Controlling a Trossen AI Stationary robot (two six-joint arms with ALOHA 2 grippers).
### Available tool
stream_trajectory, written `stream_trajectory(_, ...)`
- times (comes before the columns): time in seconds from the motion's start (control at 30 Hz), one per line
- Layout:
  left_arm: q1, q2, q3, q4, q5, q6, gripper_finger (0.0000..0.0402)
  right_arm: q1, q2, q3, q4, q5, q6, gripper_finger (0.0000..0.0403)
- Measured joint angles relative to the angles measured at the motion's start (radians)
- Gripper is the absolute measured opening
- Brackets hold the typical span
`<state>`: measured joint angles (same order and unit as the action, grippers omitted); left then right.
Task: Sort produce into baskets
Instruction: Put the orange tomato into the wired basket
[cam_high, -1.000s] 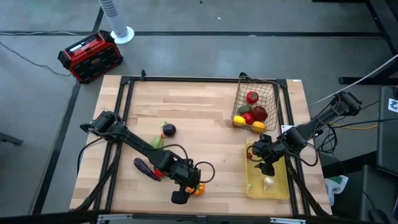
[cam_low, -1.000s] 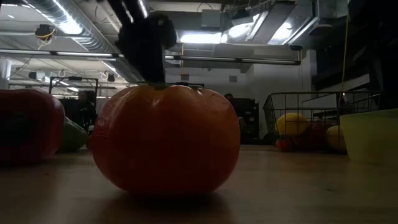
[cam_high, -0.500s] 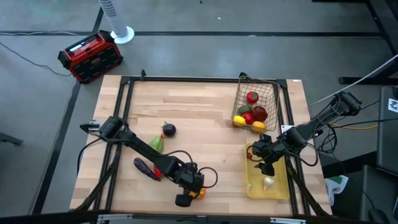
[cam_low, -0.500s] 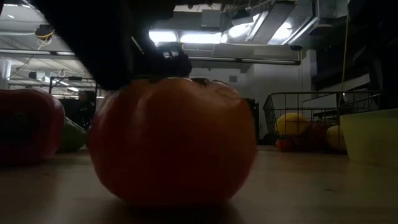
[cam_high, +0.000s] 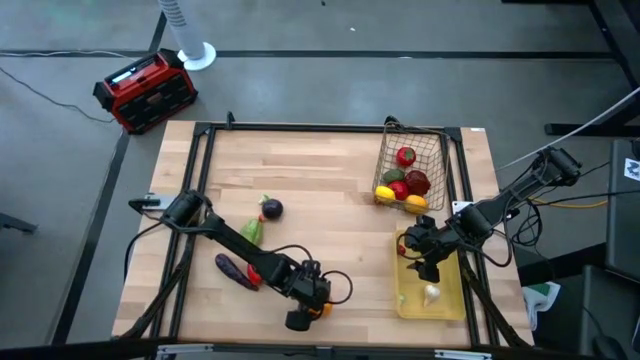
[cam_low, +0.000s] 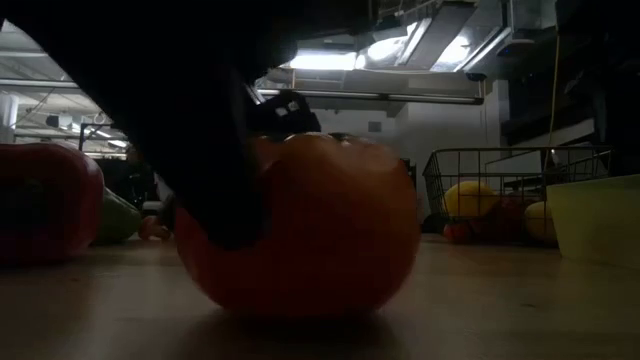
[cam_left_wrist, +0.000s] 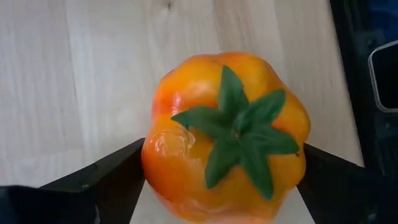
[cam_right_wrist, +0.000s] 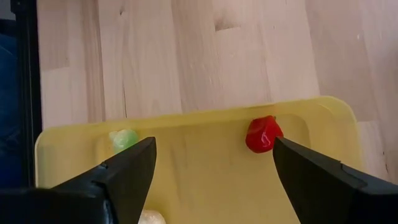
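Observation:
An orange toy pepper (cam_left_wrist: 227, 137) with a green stem sits on the table near the front edge (cam_high: 321, 308). My left gripper (cam_high: 306, 312) is closing on it. It fills the low view (cam_low: 310, 230), with a dark finger (cam_low: 215, 190) in front of it. My right gripper (cam_high: 425, 262) hovers open and empty over the yellow tray (cam_high: 445, 300), which holds a red piece (cam_right_wrist: 263, 134), a green piece (cam_right_wrist: 124, 139) and a white garlic (cam_high: 431, 294). The wire basket (cam_high: 428, 150) at the far right holds several fruits. My left gripper is closing on the orange pepper from two opposite sides (cam_left_wrist: 152, 168) with its two fingers (cam_left_wrist: 106, 177). The stem end faces the wrist camera. The pepper's underside rests on the table (cam_low: 300, 305).
A round purple piece (cam_high: 270, 208), a green piece (cam_high: 250, 230), a dark eggplant (cam_high: 230, 266) and a red piece (cam_high: 252, 277) lie on the table's left half. A red-and-black box (cam_high: 145, 90) stands on the floor beyond the far left corner.
My left gripper has moved a little toward the table's right and near edges and come down around the orange pepper. In the low view a finger now stands in front of the pepper, which has shifted slightly to the right and stayed on the table.

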<state>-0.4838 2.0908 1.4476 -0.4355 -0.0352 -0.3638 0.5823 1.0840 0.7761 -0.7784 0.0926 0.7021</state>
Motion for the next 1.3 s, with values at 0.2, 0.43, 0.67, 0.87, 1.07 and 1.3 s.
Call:
stream_trajectory(0.2, 0.005, 0.001, 0.000, 0.013, 0.001, -0.004, 0.0329, 0.000, 0.000, 0.000, 0.031, 0.005, -0.001, 0.0321)
stream_trajectory(0.43, 0.066, -0.002, 0.017, 0.000, 0.044, -0.075, 0.0333, 0.000, 0.000, 0.000, 0.085, 0.082, -0.063, 0.0321)
stream_trajectory(0.67, 0.168, -0.005, 0.063, -0.032, 0.129, 0.075, 0.0333, 0.000, 0.000, 0.000, 0.189, 0.156, -0.249, 0.0321)
stream_trajectory(0.87, 0.282, -0.005, 0.092, -0.024, 0.183, 0.103, 0.0333, 0.000, 0.000, 0.000, 0.243, 0.233, -0.408, 0.0321)
stream_trajectory(1.07, 0.387, -0.006, 0.130, 0.050, 0.267, 0.062, 0.0333, 0.000, 0.000, 0.000, 0.261, 0.342, -0.535, 0.0321)
stream_trajectory(1.3, 0.479, -0.007, 0.141, 0.264, 0.500, -0.079, 0.0333, 0.000, 0.000, 0.000, 0.275, 0.429, -0.719, 0.0321)
